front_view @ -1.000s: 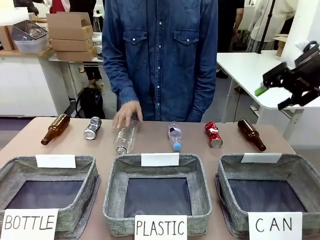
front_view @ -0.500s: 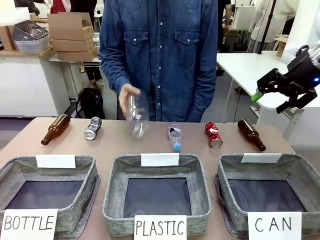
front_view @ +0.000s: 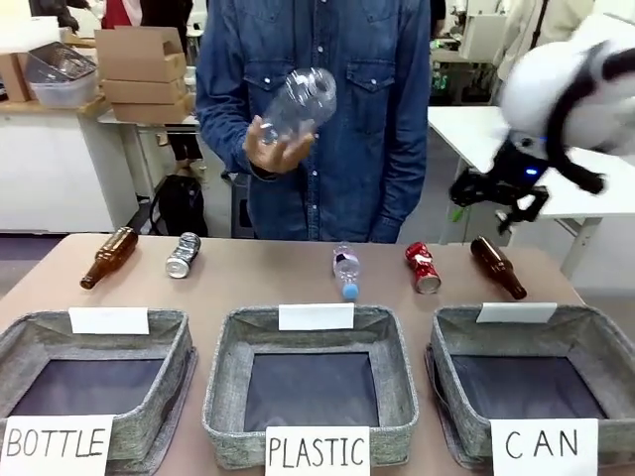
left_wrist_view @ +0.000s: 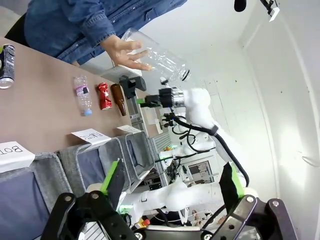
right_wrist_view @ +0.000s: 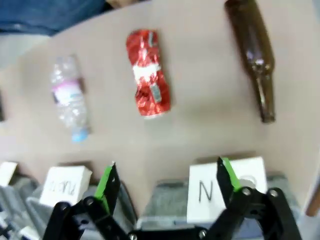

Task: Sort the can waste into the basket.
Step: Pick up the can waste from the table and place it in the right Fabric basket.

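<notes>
The right claw is hovering spread wide above the red can lying on the desk; the left claw is hanging spread too.

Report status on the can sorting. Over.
Left gripper open; right gripper open, in the air near red can. Silver can on table too; basket empty. Brown bottle lies beside red can.
</notes>
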